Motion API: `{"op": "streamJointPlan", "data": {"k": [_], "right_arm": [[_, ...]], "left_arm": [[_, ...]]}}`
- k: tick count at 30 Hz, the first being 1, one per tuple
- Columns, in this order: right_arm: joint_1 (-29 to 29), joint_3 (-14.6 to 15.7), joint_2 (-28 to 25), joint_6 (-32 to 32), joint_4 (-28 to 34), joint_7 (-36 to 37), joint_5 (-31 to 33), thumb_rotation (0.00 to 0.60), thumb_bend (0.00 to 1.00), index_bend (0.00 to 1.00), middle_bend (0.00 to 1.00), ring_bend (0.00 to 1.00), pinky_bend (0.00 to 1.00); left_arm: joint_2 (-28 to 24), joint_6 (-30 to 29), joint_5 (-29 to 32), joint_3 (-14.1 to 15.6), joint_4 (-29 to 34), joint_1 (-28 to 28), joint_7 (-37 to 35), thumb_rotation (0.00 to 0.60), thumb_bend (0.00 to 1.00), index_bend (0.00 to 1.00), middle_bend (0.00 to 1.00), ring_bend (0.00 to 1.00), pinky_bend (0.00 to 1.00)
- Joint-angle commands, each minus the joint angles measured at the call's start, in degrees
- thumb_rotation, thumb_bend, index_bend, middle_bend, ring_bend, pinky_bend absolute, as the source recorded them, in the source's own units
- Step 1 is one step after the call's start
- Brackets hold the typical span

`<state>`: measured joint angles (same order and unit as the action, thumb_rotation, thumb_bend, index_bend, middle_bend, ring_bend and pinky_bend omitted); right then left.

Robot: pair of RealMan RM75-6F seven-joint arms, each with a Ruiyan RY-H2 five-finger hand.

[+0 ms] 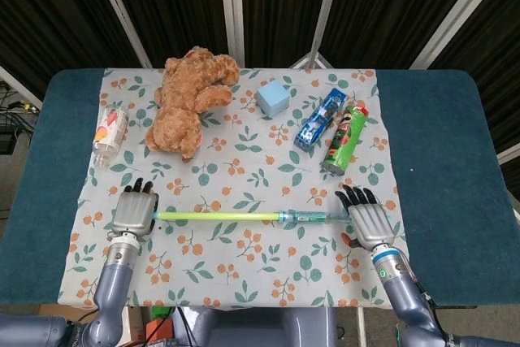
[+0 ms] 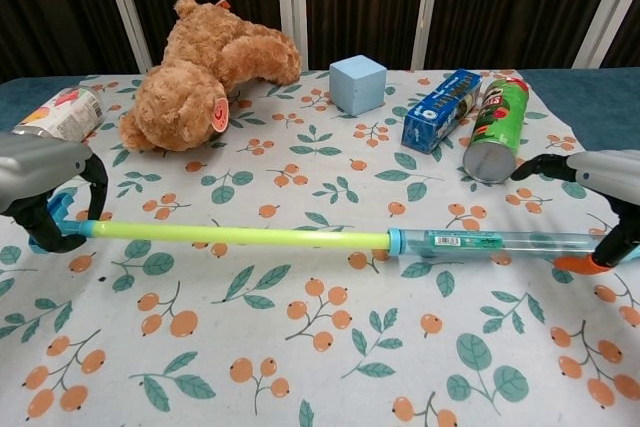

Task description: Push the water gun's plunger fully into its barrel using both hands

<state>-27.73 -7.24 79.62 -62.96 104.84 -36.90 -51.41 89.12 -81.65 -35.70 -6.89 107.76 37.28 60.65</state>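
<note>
Here, lower frame, my left hand [image 1: 134, 211] grips the yellow plunger [image 2: 240, 237] end, right hand [image 1: 370, 221] reaches for the clear barrel [image 2: 500, 242] tip, bracing for compression.

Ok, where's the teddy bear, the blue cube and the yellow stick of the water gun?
teddy bear [image 1: 188, 99], head view, on its furry belly.
blue cube [image 2: 357, 84], chest view, on its front face.
yellow plunger rod [image 2: 240, 236], chest view, midway along the rod.
</note>
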Motion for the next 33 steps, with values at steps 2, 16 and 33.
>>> {"op": "streamJointPlan", "data": {"k": [2, 16, 33], "right_arm": [[-1.0, 0.3, 1.1, -1.4, -2.1, -2.2, 3.2, 0.600, 0.33, 0.17, 0.00, 0.00, 0.00], [-2.0, 1.9, 1.8, -1.8, -9.4, -3.3, 6.3, 0.600, 0.33, 0.35, 0.00, 0.00, 0.00], [-1.8, 3.0, 2.2, -1.4, -13.1, -2.1, 7.1, 0.600, 0.33, 0.40, 0.03, 0.00, 0.00]], "left_arm": [[-0.4, 0.0, 0.0, 0.2, 0.5, 0.2, 0.1, 0.600, 0.51, 0.58, 0.16, 0.08, 0.21], [-0.1, -0.5, 0.0, 1.2, 0.7, 0.8, 0.4, 0.600, 0.51, 0.58, 0.16, 0.08, 0.21], [-1.7, -1.7, 0.0, 1.1, 2.5, 1.6, 1.2, 0.600, 0.51, 0.58, 0.16, 0.08, 0.21]]}}
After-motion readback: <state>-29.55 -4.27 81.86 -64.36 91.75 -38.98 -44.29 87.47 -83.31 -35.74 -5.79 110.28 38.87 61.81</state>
